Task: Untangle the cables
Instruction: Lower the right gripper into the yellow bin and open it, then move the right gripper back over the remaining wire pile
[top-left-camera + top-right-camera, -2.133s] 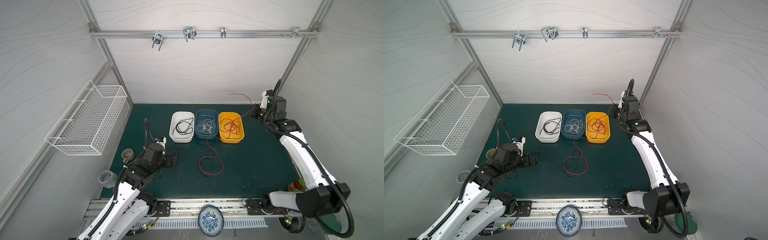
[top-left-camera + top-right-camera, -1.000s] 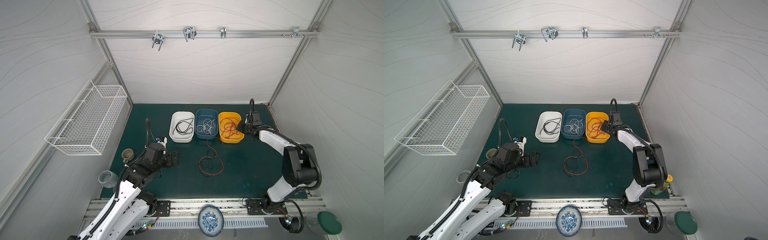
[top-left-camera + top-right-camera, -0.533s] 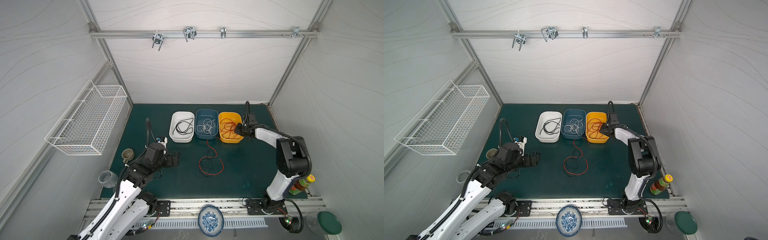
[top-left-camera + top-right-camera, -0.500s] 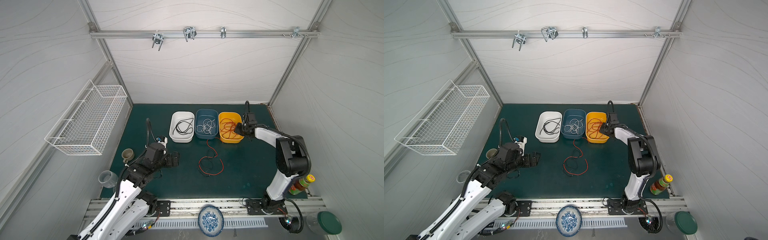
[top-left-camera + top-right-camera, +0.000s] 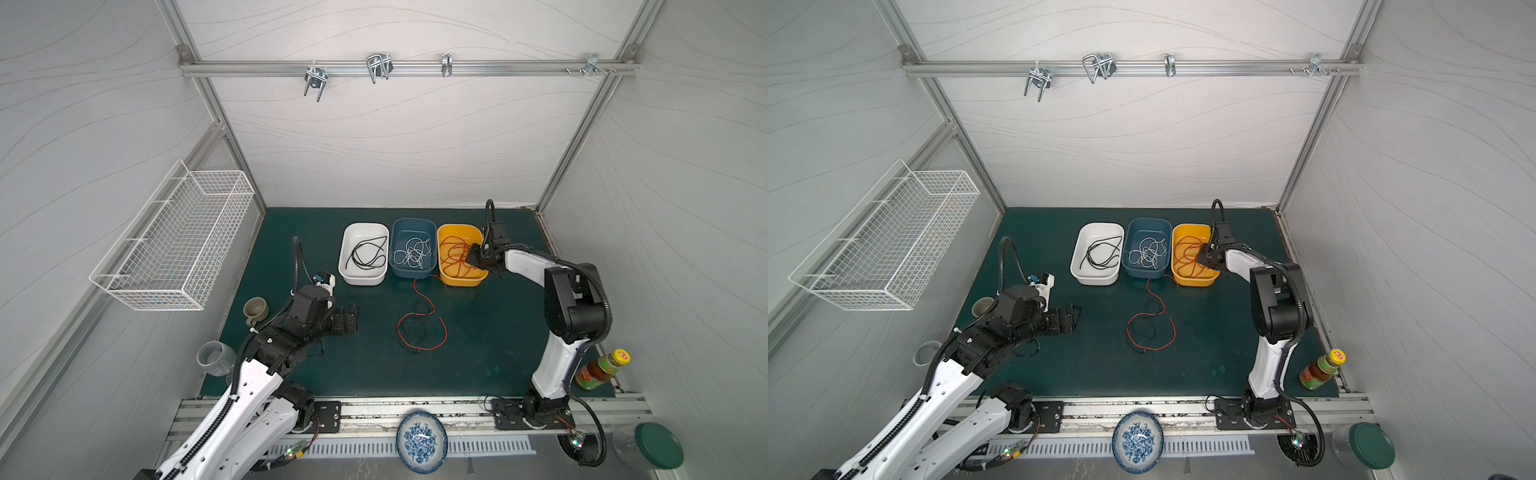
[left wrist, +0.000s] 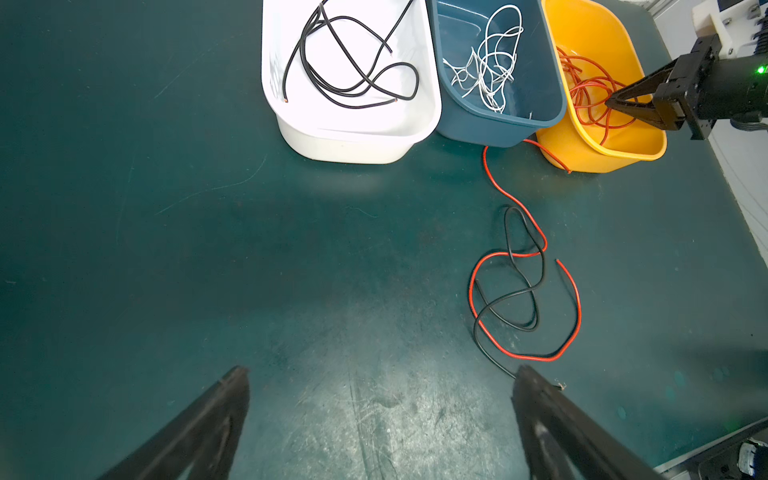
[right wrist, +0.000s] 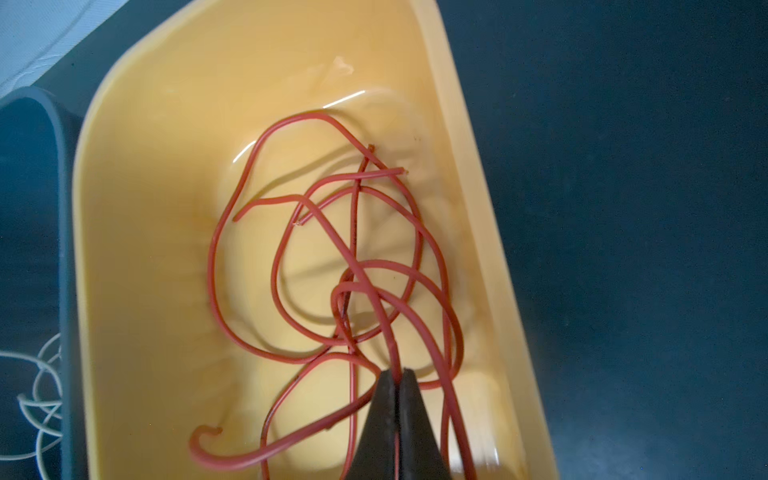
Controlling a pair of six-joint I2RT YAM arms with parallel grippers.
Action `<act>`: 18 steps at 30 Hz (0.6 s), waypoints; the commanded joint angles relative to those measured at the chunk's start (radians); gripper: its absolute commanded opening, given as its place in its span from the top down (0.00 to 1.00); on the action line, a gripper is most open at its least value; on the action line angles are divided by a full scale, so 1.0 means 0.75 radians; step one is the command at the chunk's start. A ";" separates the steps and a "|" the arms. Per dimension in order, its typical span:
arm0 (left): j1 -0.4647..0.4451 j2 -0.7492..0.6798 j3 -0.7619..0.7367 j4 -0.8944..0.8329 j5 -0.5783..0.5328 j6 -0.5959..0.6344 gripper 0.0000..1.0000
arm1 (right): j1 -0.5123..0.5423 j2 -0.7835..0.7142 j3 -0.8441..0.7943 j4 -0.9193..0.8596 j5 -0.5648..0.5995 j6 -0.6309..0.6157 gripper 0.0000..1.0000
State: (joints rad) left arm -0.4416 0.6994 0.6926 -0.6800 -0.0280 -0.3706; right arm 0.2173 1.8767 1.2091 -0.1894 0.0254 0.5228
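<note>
- The right gripper point(image 7: 400, 372) reaches into the yellow tray point(image 7: 137, 249). Its two black fingers are pressed together on one strand of the red cables point(image 7: 316, 199), which comes out from between the tips at the lower middle of the right wrist view.
- The rest of the red cables lie in loose, overlapping loops on that tray's floor, and several cut ends show.
- In both top views three trays stand in a row at the upper centre of the green mat point(image 5: 498, 332). The white tray point(image 5: 359, 279) is on the left, the blue tray point(image 5: 411, 272) is in the middle and the yellow tray is on the right, each just beside the next.
- The black cables point(image 5: 368, 255) lie coiled in the white tray, and the white cables point(image 5: 412, 253) sit bunched in the blue tray.
- Below the trays, near the middle of the mat, a loose red cable point(image 6: 579, 309) lies in an open curl, crossed several times by a loose black cable point(image 6: 506, 232).
- The loose red cable's upper end runs up past the blue tray's near corner to the foot of the yellow tray.
- The left gripper point(image 6: 380, 372) hovers over bare mat at the left centre of both top views — fingers spread wide, nothing between them.
- In the left wrist view the loose black cable's lower end lies just beside one fingertip; whether they touch cannot be told.
</note>
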 commanded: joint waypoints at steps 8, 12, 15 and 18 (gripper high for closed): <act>-0.008 -0.011 0.007 0.052 0.007 0.011 0.00 | -0.004 -0.152 -0.017 -0.071 -0.016 -0.015 0.78; -0.010 -0.015 0.006 0.053 0.006 0.011 0.00 | -0.003 -0.211 -0.045 -0.080 -0.017 -0.014 0.67; -0.015 -0.016 0.007 0.052 0.005 0.011 0.00 | 0.000 -0.261 -0.066 -0.095 -0.025 -0.010 0.63; -0.019 -0.021 0.007 0.050 0.001 0.011 0.00 | 0.017 -0.339 -0.107 -0.097 -0.028 -0.004 0.59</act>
State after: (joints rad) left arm -0.4484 0.6949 0.6926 -0.6796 -0.0250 -0.3702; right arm 0.2195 1.6852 1.1542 -0.2283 0.0154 0.5194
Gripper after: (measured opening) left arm 0.996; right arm 0.405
